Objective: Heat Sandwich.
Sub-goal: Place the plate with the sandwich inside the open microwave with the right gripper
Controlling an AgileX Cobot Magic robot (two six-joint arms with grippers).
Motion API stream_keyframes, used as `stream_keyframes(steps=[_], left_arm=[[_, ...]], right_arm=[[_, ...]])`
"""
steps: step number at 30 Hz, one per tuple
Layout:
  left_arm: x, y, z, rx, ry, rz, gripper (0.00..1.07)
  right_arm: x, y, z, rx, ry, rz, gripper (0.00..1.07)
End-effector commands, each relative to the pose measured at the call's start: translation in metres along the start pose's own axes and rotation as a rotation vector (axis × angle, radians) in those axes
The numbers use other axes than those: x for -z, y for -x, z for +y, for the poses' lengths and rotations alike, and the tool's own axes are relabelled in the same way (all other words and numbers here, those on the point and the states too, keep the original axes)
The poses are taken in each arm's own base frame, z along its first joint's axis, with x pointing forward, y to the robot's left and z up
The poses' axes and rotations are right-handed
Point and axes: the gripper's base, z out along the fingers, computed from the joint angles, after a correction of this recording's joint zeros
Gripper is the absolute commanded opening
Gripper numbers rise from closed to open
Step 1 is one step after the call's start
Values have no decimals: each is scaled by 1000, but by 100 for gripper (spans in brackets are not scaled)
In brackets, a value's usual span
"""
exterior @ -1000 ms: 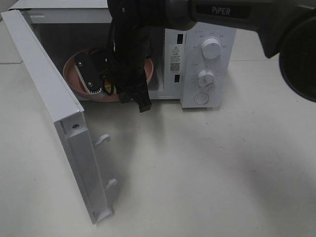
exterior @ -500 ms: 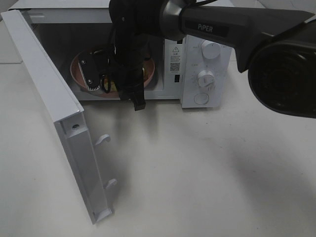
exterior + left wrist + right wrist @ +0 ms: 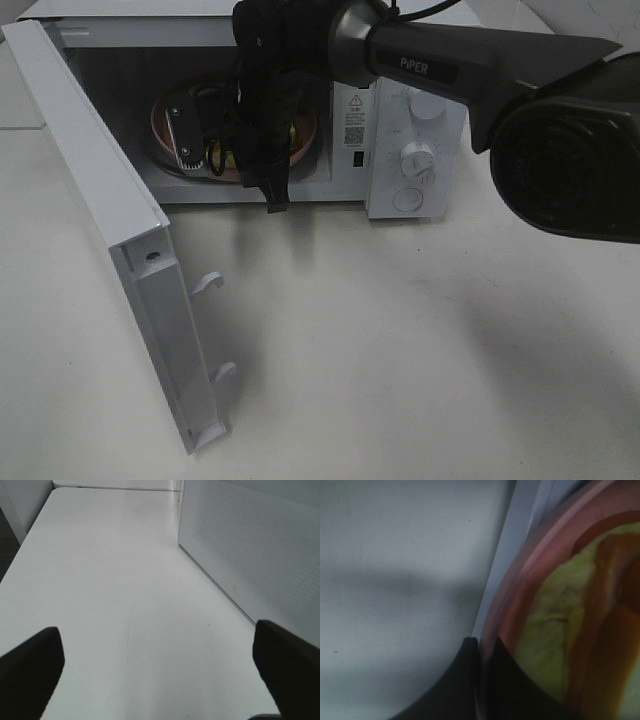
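Observation:
The sandwich [image 3: 555,615] lies on a round pink plate [image 3: 520,580], its pale green and orange-pink filling showing close up. My right gripper [image 3: 480,655] is shut on the plate's rim, one finger on each side of it. In the exterior view the right arm [image 3: 262,110] reaches into the open microwave [image 3: 410,130] and hides most of the plate [image 3: 303,140], which is inside the cavity. A sliver of sandwich [image 3: 294,128] shows beside the arm. My left gripper [image 3: 160,670] stands open over bare table with nothing between its fingers [image 3: 30,665].
The microwave door [image 3: 90,170] is swung wide open to the left, its latch hooks pointing over the table. The microwave's perforated side wall [image 3: 250,545] runs close beside the left gripper. White tabletop [image 3: 400,340] spreads in front.
The right arm has pushed the plate with the sandwich from the cavity's front edge deeper into the microwave. The left gripper has not moved.

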Motion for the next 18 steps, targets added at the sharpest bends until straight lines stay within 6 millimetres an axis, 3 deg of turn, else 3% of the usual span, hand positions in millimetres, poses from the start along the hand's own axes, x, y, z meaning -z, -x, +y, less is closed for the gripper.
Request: stream_keyframes(steps=[1, 8, 12, 15, 17, 18], left_arm=[[3, -1, 0, 7, -4, -29, 98], [3, -1, 0, 7, -4, -29, 98], [3, -1, 0, 7, -4, -29, 98], [3, -1, 0, 7, -4, -29, 98], [3, -1, 0, 7, -4, -29, 98], [3, -1, 0, 7, -4, -29, 98]], right_arm=[[6, -2, -8, -6, -58, -4, 0], [6, -3, -9, -16, -63, -6, 6], [6, -2, -10, -49, -77, -16, 15], [6, 0, -10, -62, -69, -33, 30], [6, 1, -9, -79, -59, -44, 49], [6, 1, -9, -79, -59, -44, 49]])
